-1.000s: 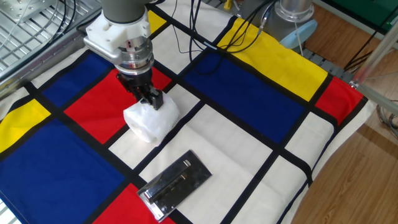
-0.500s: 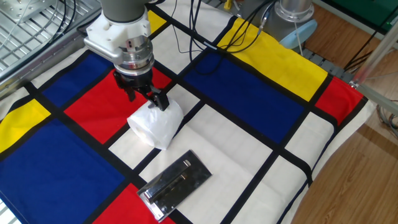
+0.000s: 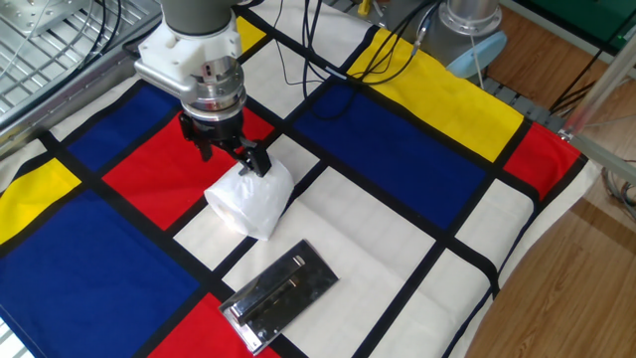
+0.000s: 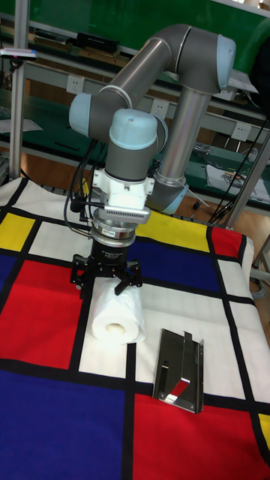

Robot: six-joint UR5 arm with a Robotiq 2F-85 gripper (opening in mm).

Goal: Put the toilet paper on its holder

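While a cloth of red, blue, yellow and white blocks edged in black covered the table, the grey UR5 arm reached down over its near-centre, cables trailing across the cloth's far edge in the fixed view. No container appeared on the table. Below the arm's wrist, the gripper hung with its two black fingers spread wide, released and clasping nothing; one fingertip stood at or just above the upper edge of the toilet paper, though whether it touched could not be told. The roll lay on its side on a white panel directly beneath the gripper, its pale core end facing the tall fixed view and its outer wrap looking loose and rumpled. The holder, a shiny metal plate with a slim bar along it, lay flat on the cloth near the roll but apart from it, at a black seam where a white panel met a red one. Nothing lay between roll and holder, only bare white cloth.
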